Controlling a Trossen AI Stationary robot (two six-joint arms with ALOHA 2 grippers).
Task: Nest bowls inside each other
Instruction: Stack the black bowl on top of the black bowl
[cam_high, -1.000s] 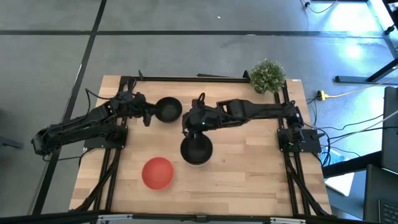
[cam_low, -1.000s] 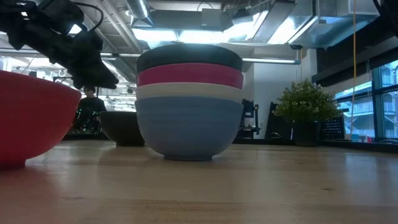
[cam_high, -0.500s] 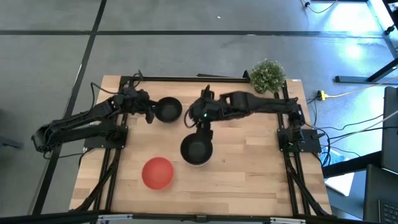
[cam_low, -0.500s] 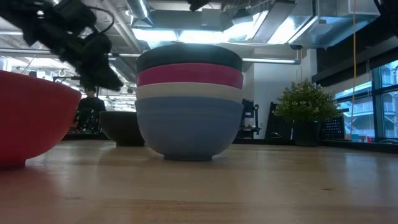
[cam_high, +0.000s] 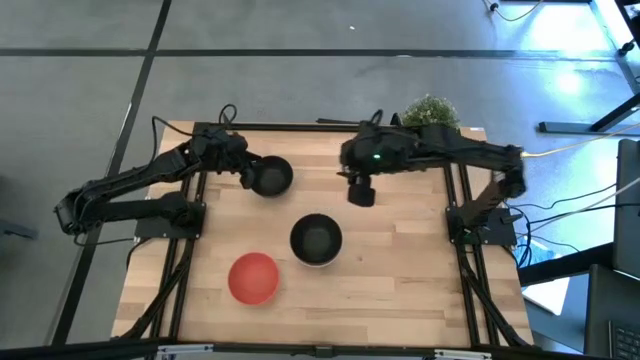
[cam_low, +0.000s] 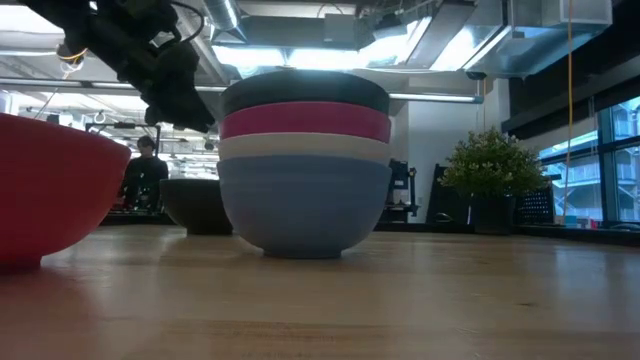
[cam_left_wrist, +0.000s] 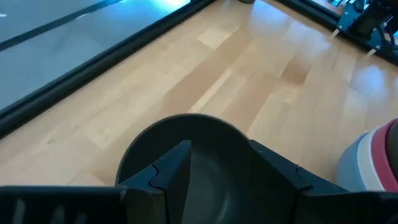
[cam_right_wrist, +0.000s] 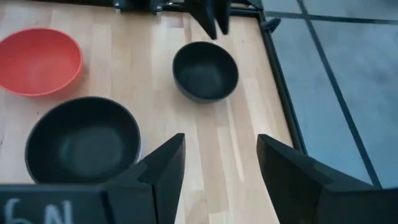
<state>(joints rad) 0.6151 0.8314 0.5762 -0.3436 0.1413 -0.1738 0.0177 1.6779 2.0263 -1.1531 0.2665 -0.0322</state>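
Note:
A stack of nested bowls (cam_high: 316, 240) stands mid-table; in the low view the stack (cam_low: 305, 165) reads black on top, then magenta-pink, white and blue at the base. A second black bowl (cam_high: 271, 177) sits alone on its base toward the far left, and a red bowl (cam_high: 253, 277) sits near the front left. My left gripper (cam_high: 248, 175) hovers open at the lone black bowl's left rim; in the left wrist view the left gripper (cam_left_wrist: 221, 168) has its fingers over the lone bowl (cam_left_wrist: 186, 146). My right gripper (cam_high: 360, 192) is open, raised to the far right of the stack.
A small green potted plant (cam_high: 430, 112) stands at the far right corner. Bare wood lies along the near edge and right of the stack. Dark frame rails (cam_high: 470, 260) run along both sides of the table. In the low view a person (cam_low: 145, 175) shows far behind the table.
My right gripper has drawn away from above the stack, moving toward the table's right and far edge. My left gripper has crept toward the far edge and right, closing on the lone black bowl. No bowl has moved.

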